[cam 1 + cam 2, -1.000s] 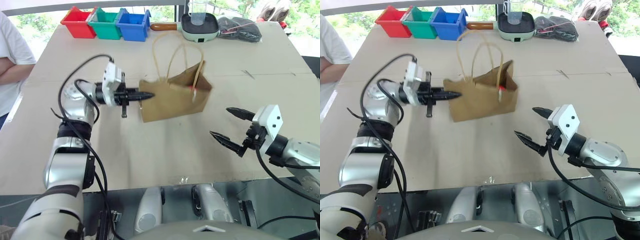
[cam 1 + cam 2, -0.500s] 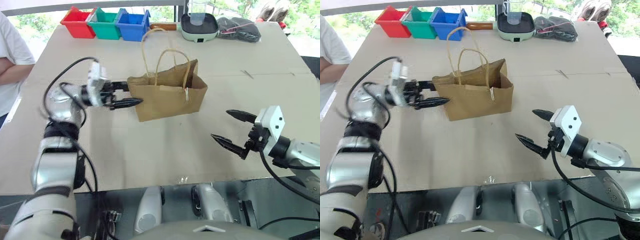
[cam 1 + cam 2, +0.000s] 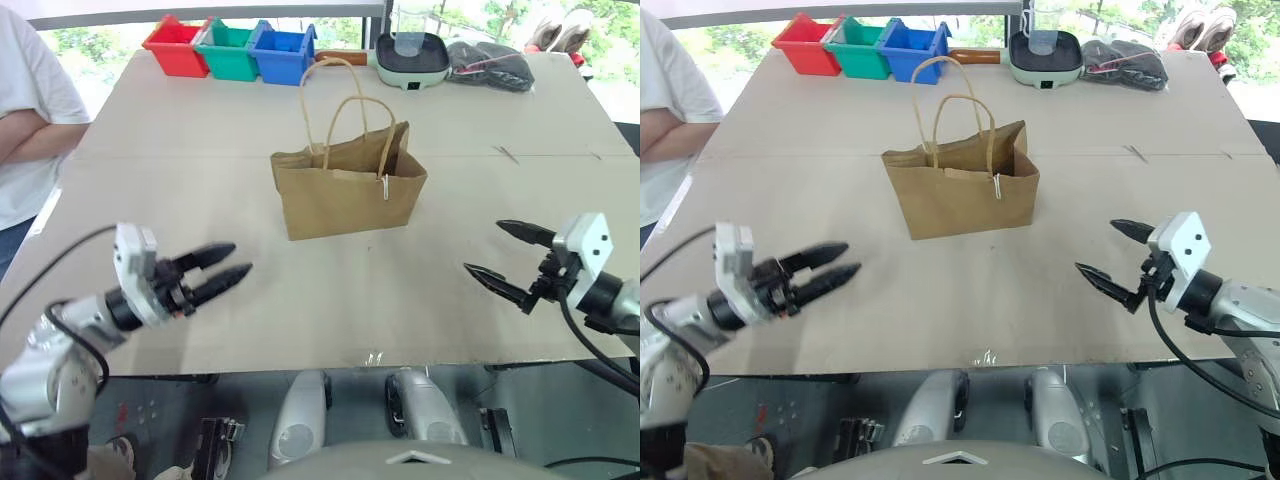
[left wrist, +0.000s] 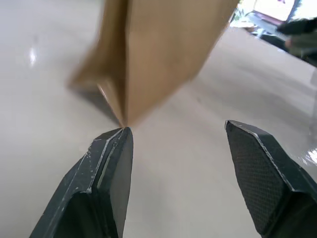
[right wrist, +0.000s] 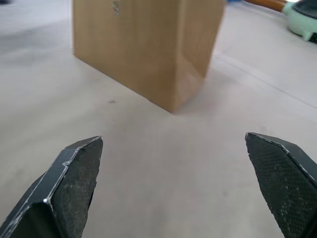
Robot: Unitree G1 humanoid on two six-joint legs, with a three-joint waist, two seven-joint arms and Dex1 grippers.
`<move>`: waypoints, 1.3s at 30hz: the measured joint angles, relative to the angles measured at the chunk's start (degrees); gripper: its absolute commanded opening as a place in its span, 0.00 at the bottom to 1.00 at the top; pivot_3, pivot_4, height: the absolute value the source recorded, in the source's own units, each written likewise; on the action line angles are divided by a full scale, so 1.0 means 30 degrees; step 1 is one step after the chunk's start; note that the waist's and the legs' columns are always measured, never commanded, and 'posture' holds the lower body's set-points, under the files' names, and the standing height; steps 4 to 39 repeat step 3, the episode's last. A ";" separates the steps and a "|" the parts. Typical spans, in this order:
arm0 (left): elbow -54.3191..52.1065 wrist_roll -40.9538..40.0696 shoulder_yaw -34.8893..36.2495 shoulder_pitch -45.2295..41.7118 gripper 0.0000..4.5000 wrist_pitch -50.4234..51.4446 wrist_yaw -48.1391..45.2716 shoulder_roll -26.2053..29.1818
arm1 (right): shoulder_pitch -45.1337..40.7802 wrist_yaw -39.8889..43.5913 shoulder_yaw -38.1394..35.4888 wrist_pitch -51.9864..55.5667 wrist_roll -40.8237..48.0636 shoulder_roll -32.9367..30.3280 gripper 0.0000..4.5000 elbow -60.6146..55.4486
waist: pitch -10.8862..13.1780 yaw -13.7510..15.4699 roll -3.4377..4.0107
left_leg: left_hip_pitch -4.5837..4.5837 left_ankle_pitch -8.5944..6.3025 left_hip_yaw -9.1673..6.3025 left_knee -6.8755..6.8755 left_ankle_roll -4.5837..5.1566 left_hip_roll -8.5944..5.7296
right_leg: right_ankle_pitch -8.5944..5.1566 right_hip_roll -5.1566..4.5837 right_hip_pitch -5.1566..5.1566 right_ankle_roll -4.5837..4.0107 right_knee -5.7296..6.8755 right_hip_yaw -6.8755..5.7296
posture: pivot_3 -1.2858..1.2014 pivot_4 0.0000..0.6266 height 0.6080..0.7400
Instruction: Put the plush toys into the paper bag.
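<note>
The brown paper bag stands upright near the middle of the table, its two loop handles raised and its mouth open. The plush toys are hidden from view. My left gripper hovers open and empty over the near left part of the table, well short of the bag and pointing toward it. In the left wrist view, the bag's corner rises beyond the parted fingers. My right gripper is wide open and empty at the near right, also aimed at the bag.
Red, green and blue bins line the far edge. Beside them sit a mint-green pan and a dark pouch. A person in a white shirt stands at the table's left side.
My left gripper let go of the bag's side, opened and drew back to the near left. The bag stayed upright. My right gripper shifted slightly right.
</note>
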 measured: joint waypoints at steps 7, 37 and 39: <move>-0.1024 0.0540 -0.0065 0.1097 0.72 -0.0314 0.1293 -0.0726 | 0.0655 0.0450 -0.0401 -0.0446 -0.0281 -0.0166 1.00 0.0562 | -0.0014 0.0005 0.0000 | 0.0031 0.0001 0.0040 0.0013 -0.0001 -0.0006 | -0.0036 0.0033 0.0023 -0.0061 -0.0001 0.0027 | 0.52 0.24 1.00; -0.1024 0.0540 -0.0065 0.1097 0.72 -0.0314 0.1293 -0.0726 | 0.0655 0.0450 -0.0401 -0.0446 -0.0281 -0.0166 1.00 0.0562 | -0.0014 0.0005 0.0000 | 0.0031 0.0001 0.0040 0.0013 -0.0001 -0.0006 | -0.0036 0.0033 0.0023 -0.0061 -0.0001 0.0027 | 0.52 0.24 1.00; -0.1024 0.0540 -0.0065 0.1097 0.72 -0.0314 0.1293 -0.0726 | 0.0655 0.0450 -0.0401 -0.0446 -0.0281 -0.0166 1.00 0.0562 | -0.0014 0.0005 0.0000 | 0.0031 0.0001 0.0040 0.0013 -0.0001 -0.0006 | -0.0036 0.0033 0.0023 -0.0061 -0.0001 0.0027 | 0.52 0.24 1.00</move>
